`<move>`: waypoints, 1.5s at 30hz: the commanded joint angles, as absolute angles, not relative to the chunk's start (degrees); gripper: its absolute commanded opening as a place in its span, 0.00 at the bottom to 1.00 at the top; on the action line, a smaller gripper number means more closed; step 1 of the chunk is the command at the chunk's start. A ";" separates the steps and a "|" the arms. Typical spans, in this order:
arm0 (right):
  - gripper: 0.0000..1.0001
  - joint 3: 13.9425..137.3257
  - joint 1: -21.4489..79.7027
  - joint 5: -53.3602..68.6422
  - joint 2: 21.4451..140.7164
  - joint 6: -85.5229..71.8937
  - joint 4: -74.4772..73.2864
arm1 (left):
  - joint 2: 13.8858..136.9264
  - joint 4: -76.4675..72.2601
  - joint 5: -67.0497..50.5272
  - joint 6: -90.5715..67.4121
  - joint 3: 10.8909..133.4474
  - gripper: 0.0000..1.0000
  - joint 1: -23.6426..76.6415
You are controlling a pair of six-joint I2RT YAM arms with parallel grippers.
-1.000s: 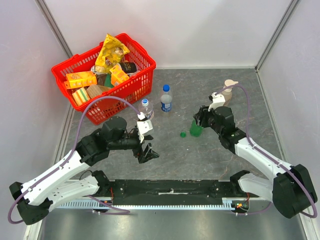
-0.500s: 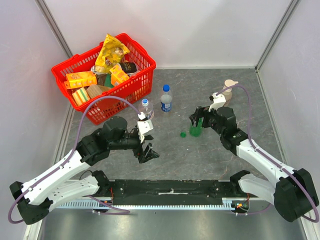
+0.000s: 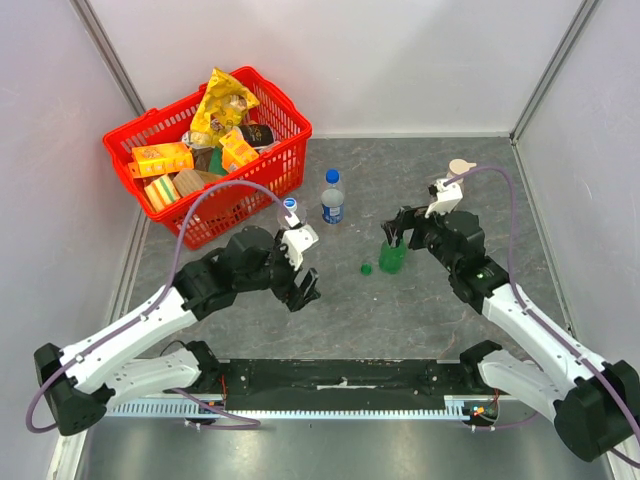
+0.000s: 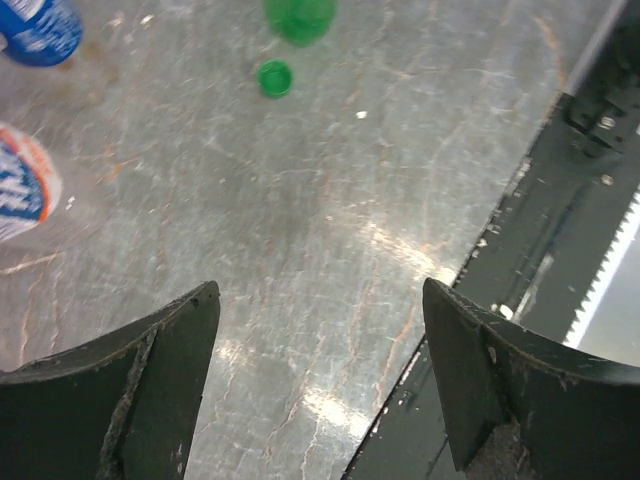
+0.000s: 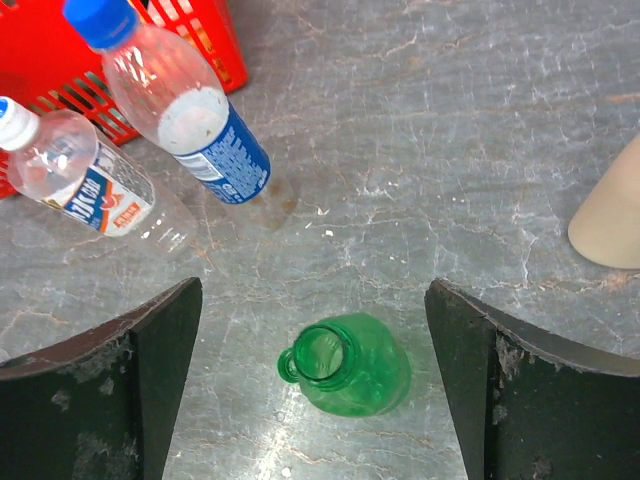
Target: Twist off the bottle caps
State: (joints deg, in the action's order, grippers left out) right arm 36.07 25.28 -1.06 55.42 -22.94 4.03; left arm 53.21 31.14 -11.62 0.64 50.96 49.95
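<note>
The green bottle (image 3: 392, 257) stands uncapped on the table, its open mouth (image 5: 342, 352) below and between my right gripper's (image 5: 312, 288) wide-open fingers, which touch nothing. Its green cap (image 3: 367, 268) lies on the table just left of it, and also shows far ahead as the green cap (image 4: 274, 78) in the left wrist view. The blue-labelled bottle (image 3: 333, 204) carries a blue cap and the clear bottle (image 3: 290, 218) a white one. My left gripper (image 3: 305, 285) hangs open and empty over bare table (image 4: 318, 292), near the clear bottle.
A red basket (image 3: 275, 170) full of packets stands at the back left, close behind the clear bottle. A beige pump dispenser (image 3: 459, 168) stands behind my right gripper. The black base rail (image 3: 340, 375) runs along the near edge.
My right gripper has opened and let go of the green bottle, lifting slightly. My left arm has shifted slightly, turning its gripper.
</note>
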 commanded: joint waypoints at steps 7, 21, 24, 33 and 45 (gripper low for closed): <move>0.98 39.64 25.05 -1.49 51.68 -21.45 2.20 | 59.49 24.09 15.97 -12.12 52.65 0.87 50.01; 0.98 40.96 25.14 -1.93 49.39 -20.39 0.17 | 73.91 13.54 21.71 -13.88 55.20 0.97 40.35; 0.98 40.96 25.14 -2.11 49.57 -20.30 0.17 | 75.93 9.68 19.34 -13.19 54.32 1.00 39.20; 0.98 40.96 25.13 -2.11 49.66 -20.21 0.09 | 82.70 2.91 19.78 -12.04 53.97 0.98 37.53; 0.98 41.75 25.05 -1.32 50.01 -19.78 -1.67 | 86.92 -10.45 21.27 -9.50 49.57 0.80 36.83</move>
